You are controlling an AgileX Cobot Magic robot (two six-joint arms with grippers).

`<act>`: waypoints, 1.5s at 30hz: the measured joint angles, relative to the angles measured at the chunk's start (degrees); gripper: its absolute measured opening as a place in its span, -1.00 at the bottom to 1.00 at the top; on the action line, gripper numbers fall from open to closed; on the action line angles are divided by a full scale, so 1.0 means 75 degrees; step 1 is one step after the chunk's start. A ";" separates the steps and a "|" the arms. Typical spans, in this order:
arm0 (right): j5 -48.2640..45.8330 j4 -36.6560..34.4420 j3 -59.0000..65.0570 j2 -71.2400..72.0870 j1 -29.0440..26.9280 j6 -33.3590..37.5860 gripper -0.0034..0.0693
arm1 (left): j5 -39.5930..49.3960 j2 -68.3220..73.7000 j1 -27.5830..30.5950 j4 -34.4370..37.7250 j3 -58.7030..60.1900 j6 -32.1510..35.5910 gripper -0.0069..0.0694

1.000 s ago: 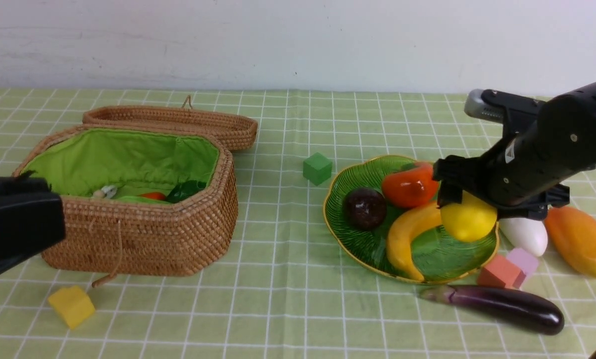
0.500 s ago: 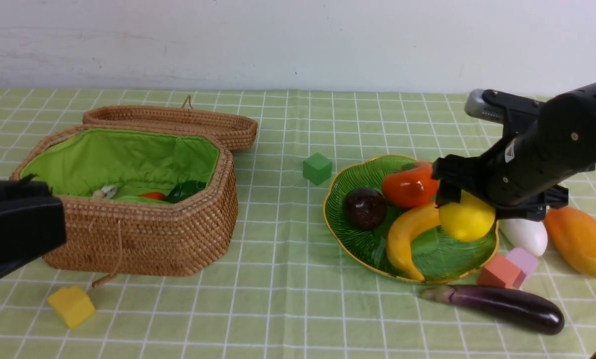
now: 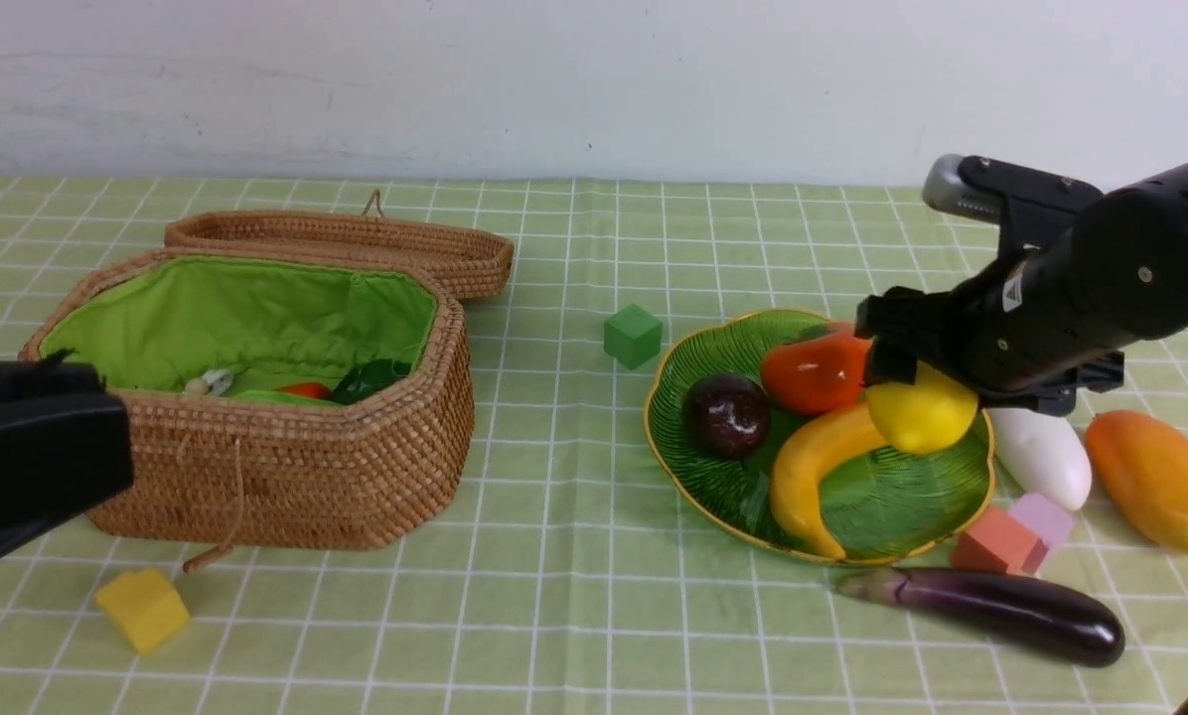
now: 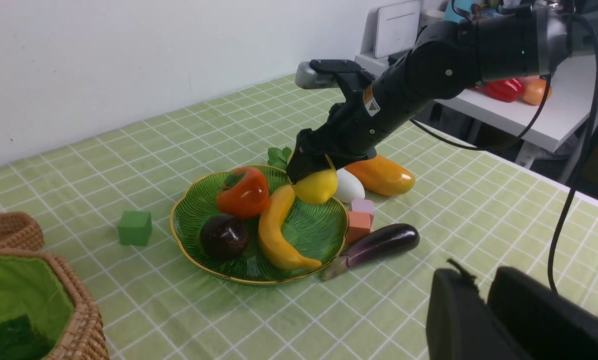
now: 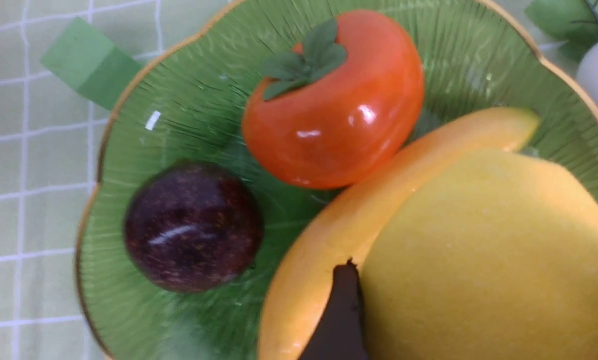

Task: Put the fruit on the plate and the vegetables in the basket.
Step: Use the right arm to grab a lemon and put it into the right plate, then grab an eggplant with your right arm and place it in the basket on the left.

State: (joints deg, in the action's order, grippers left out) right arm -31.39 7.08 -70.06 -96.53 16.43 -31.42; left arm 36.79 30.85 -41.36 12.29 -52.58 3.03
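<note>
While I watch the feeds, my right gripper [image 3: 917,382] is clenched round the lemon [image 3: 920,417], holding it low over the plate [image 3: 882,501]; one dark finger [image 5: 339,310] lies against its skin in the right wrist view. Directly under the jaws lies the banana [image 3: 813,462], and I cannot tell whether the lemon touches it. Just beyond the fingertips sits the persimmon [image 3: 813,372], against the banana, and a little farther out on the same dish the mangosteen [image 3: 726,414]. Behind the gripper, under the wrist, the radish [image 3: 1041,457] lies on the cloth [image 3: 574,556] beside the plate's rim, with the mango [image 3: 1155,482] just past it. A pink block [image 3: 1046,516] and a red block [image 3: 996,541] sit touching each other off the plate's edge, and the eggplant [image 3: 1001,614] lies beside them. Farther off, ahead of the fingertips, stands a green block [image 3: 633,335]. Well away across the table is the basket [image 3: 286,467], lid [image 3: 356,238] open. My left gripper [image 4: 484,295] hangs near the basket, fingers drawn together with nothing between them.
</note>
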 joint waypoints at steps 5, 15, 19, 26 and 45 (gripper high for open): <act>-0.0209 0.0159 0.0000 0.0000 0.0000 0.0000 0.77 | 0.0007 0.0000 0.0000 0.0003 0.0000 0.0000 -0.57; -0.0966 -0.0043 0.0000 0.0000 0.0000 0.0000 0.77 | 0.0073 0.0000 0.0000 0.0009 0.0000 0.0000 -0.57; -0.1021 -0.0076 0.0000 0.0000 0.0000 0.0000 0.94 | 0.0079 0.0000 0.0000 0.0009 0.0000 0.0000 -0.56; -0.0900 -0.0201 0.0000 -0.0045 -0.0046 0.0000 0.96 | 0.0089 0.0000 0.0000 0.0009 0.0000 0.0000 -0.55; -0.4135 -0.0347 -0.0054 0.1620 -0.0030 0.3245 -0.58 | 0.0692 0.0000 0.0000 0.0383 0.0000 0.0009 -0.55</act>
State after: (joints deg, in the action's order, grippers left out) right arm -62.40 4.48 -70.47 -84.38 16.21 -7.08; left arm 41.98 30.85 -41.36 15.16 -52.58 3.09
